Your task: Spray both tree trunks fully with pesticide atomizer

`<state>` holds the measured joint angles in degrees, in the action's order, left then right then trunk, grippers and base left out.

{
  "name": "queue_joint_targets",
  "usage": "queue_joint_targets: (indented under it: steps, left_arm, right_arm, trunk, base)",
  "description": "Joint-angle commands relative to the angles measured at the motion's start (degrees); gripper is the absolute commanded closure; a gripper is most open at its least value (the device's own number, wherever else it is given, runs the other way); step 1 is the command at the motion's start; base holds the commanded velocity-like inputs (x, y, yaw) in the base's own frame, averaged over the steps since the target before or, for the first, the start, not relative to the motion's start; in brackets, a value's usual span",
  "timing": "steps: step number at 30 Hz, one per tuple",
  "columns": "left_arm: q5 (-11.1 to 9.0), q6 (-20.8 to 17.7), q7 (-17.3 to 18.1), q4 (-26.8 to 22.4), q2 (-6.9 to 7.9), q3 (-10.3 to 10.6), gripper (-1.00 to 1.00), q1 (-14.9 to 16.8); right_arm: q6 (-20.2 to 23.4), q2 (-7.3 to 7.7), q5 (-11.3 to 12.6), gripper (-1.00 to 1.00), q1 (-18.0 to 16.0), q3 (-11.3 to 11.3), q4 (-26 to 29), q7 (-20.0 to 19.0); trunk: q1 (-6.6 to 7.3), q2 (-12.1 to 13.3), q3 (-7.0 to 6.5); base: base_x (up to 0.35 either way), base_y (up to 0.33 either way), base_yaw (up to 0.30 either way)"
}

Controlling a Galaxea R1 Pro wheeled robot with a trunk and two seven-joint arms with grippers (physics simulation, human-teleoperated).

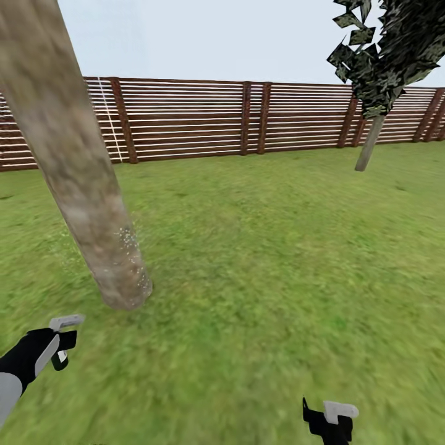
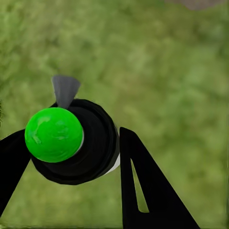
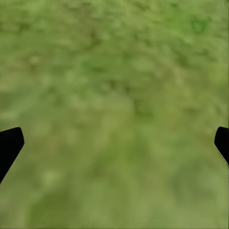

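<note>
Head view shows the garden's grass floor (image 1: 259, 259) spreading wide and green, all the way back to a brown fence (image 1: 198, 117) made of flat wooden slats. A thick tree trunk (image 1: 74, 161) leans across the left side, spotty beige and grey, with tiny white specks on it near the bottom where it meets the grass. A second tree (image 1: 383, 68) stands far off by the fence on the right, with a thin trunk and dark blocky leaves. The left gripper (image 1: 60, 341) hangs low on the left, near the big trunk's foot. In the left wrist view its jaws are closed around the pesticide atomizer (image 2: 71, 143), a black round bottle with a shiny green ball on it and a small grey tip. The right gripper (image 1: 330, 420) sits low on the right over bare grass, and its jaws are spread wide apart, holding nothing.
</note>
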<state>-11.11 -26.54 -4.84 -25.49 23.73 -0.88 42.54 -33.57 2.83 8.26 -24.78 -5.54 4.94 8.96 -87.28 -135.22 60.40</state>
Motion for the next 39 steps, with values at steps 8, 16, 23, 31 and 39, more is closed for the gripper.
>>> queue_joint_targets:
  steps: [8,16,23,31,39]
  left_arm:
    - [0.3,0.0,-0.1,0.0,0.0,-0.1,1.0,0.0]
    - [0.0,0.2,0.1,-0.1,-1.28,-0.2,1.0,0.0]
    - [0.8,0.0,0.4,-0.8,-7.32,0.3,1.0,0.0]
    - [0.8,0.2,1.6,-0.9,-6.11,0.5,1.0,0.1]
    - [0.8,0.2,1.4,-1.0,-2.63,0.4,1.0,0.1]
  right_arm:
    - [0.0,0.01,0.0,-1.0,0.0,0.0,0.1,0.0]
    - [0.0,0.24,0.0,-1.0,0.0,0.0,0.1,0.0]
    - [-0.1,0.19,0.0,-1.0,0.0,0.0,0.1,0.2]
    - [-0.1,0.16,0.0,-1.0,0.0,0.0,0.0,0.2]
    - [-0.1,0.16,0.0,-1.0,0.0,0.0,0.0,0.2]
  trunk:
    - [0.0,0.0,0.0]
    - [0.0,0.0,0.0]
    - [0.0,0.0,0.0]
    - [0.0,0.0,0.0]
    - [0.0,0.0,0.0]
  base:
    - [0.18,-0.238,0.205]
    - [0.241,-0.18,0.004]
    - [0.089,-0.063,0.0]
    - [0.0,0.0,0.039]
    - [0.029,0.0,0.07]
